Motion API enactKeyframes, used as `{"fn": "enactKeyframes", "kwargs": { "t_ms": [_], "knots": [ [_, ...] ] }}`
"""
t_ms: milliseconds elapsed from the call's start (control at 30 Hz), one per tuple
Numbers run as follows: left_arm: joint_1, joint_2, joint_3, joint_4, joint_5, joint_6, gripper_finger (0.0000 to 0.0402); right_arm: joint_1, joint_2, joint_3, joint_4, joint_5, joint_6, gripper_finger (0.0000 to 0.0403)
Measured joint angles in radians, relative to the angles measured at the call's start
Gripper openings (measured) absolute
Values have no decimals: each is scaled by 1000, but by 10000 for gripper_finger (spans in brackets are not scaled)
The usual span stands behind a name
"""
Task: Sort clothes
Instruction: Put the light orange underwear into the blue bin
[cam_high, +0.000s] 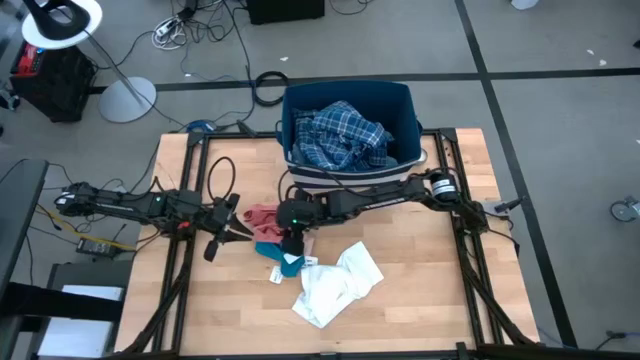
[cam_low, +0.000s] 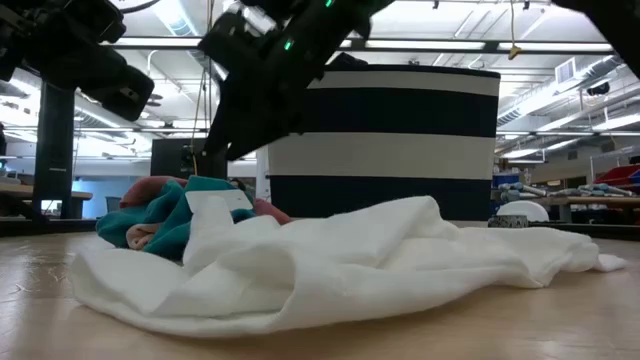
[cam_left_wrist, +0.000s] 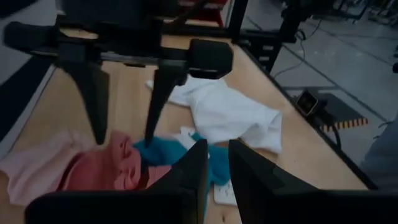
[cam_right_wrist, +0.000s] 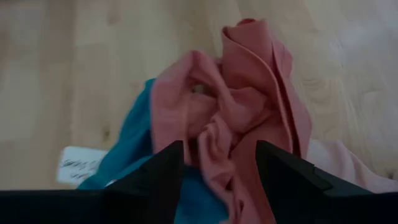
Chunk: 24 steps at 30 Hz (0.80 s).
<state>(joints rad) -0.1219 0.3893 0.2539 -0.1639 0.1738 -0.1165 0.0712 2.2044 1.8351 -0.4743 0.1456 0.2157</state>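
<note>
I'm seeing the bin (cam_high: 400, 100) sitting at the table's (cam_high: 440, 300) far edge with a shirt (cam_high: 345, 135) lying inside; three garments (cam_high: 265, 220) are bunching together before it, another (cam_high: 335, 285) lying nearer me, just beside them.

Dark arms (green light, cables)

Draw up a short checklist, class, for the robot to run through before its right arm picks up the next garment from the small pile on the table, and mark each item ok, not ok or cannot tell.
1. Right tool open above the salmon pink garment: ok.
2. Nothing held in the right tool: ok.
3. Left tool clear of the pile: ok, it is beside it, apart from it.
4. Salmon pink garment free of the teal garment: not ok, they overlap.
5. Room in the bin beside the plaid shirt: ok.
6. White garment clear of the pick: ok, it lies apart.
</note>
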Motion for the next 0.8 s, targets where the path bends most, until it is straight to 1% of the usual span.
{"fn": "enactKeyframes", "kwargs": {
  "t_ms": [233, 367, 533, 667, 733, 800],
  "knots": [
    [0, 0, 0, -14, 0, 43, 69, -46, 84, 37, 0, -10, 26, 191],
    [0, 2, 0, -14, 0, 59, 69, -67, 96, 37, 5, -4, 26, 187],
    [0, 2, 0, -14, 0, 58, 69, -89, 102, 34, -33, 8, 11, 173],
    [0, 2, 1, -14, 0, 57, 69, -101, 102, 9, -54, 26, -30, 150],
    [0, 2, 1, -14, 0, 56, 69, -105, 102, 6, -65, 12, -34, 129],
    [0, 2, 1, -13, 0, 51, 69, -105, 101, -8, -82, -9, -33, 99]
  ]
}}
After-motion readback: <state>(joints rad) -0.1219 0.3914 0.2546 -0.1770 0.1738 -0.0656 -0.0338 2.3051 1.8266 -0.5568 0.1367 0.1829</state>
